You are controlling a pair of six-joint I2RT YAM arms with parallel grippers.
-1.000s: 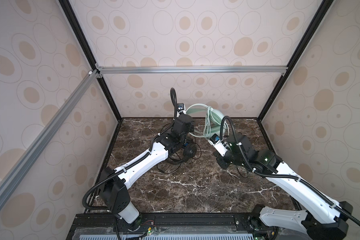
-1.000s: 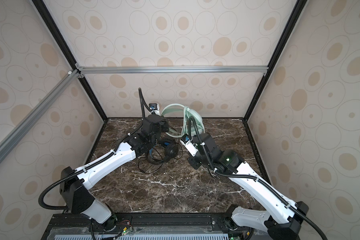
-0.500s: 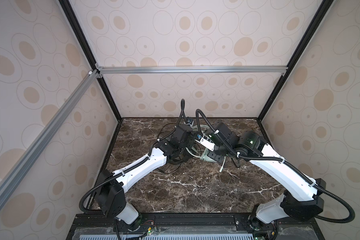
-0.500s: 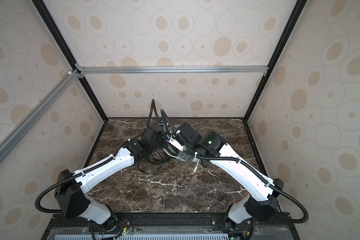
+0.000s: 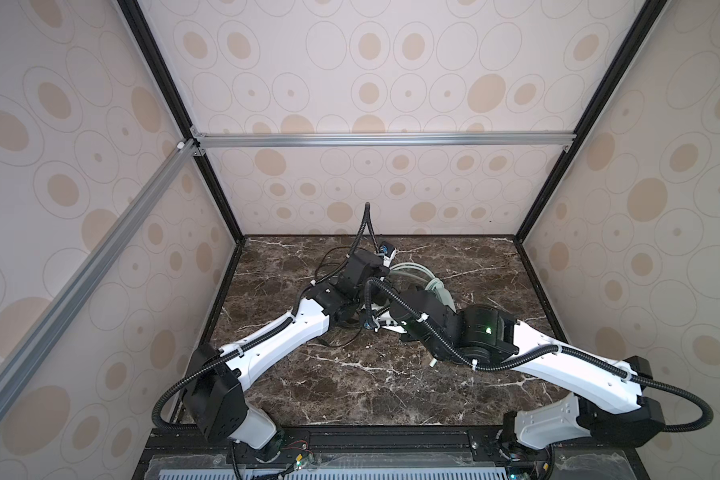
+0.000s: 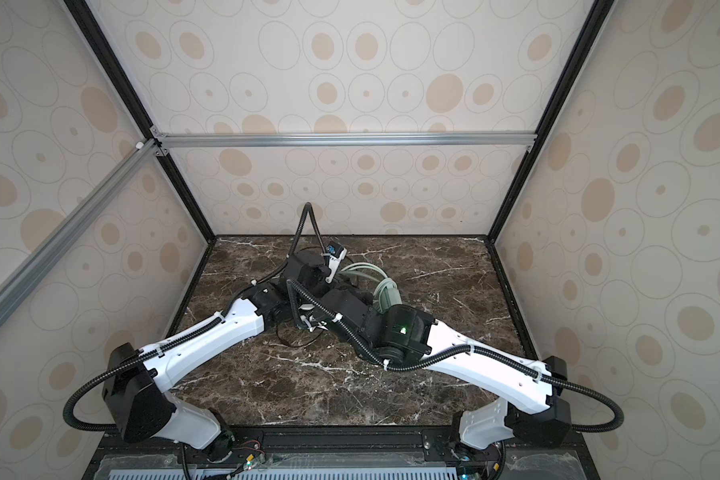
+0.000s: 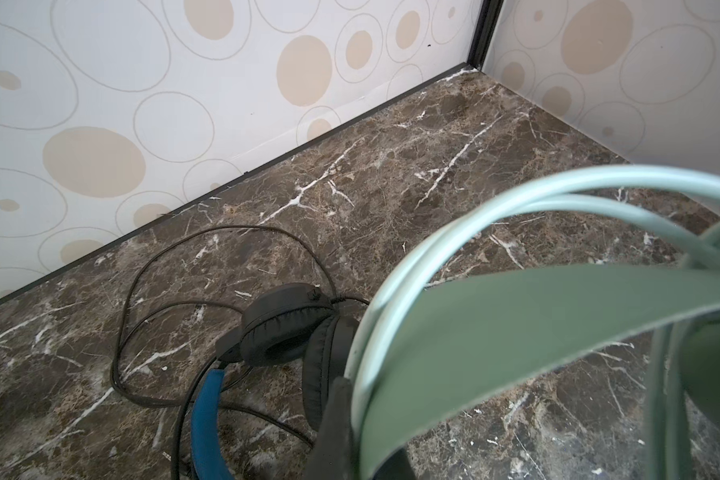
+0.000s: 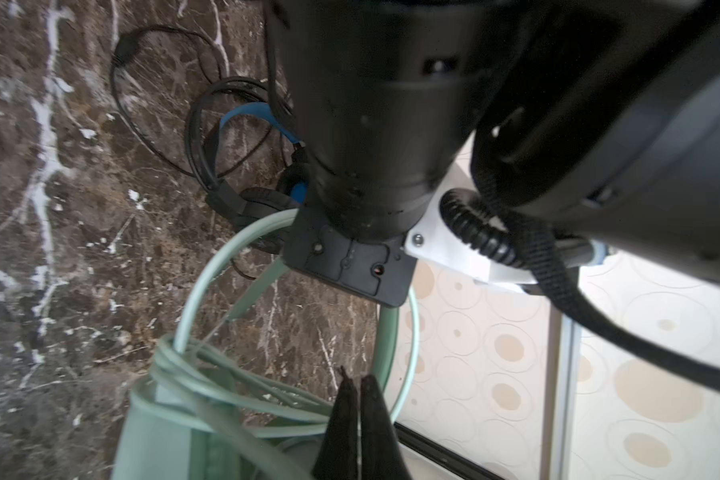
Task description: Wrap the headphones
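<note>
I have both arms reaching into the rear middle of the table (image 5: 391,395), wrists close together, the right one stretched across toward the left. In both top views the mint headset (image 5: 442,292) sits there, just right of the left wrist.

My left gripper (image 7: 352,432) is clenched on it. In the left wrist view one black finger presses against the wide green band (image 7: 516,332), with the pale cord (image 7: 433,232) running alongside. The band arcs up clear of the table from that grip. I cannot tell whether the cups rest on the marble.

My right gripper (image 8: 357,399) has its fingers nipped together. Strands of the pale cord run straight into them, so it looks to be pinching the cord. Several turns bunch and cross over the mint body beside those fingers, and one big loop swings out to the left gripper.

The black headset (image 7: 283,332) lies on the table just beside the mint one, cups folded together, its blue band (image 7: 208,419) showing. Its black cord (image 7: 134,266) sprawls over the marble in loose loops, not wrapped.
</note>
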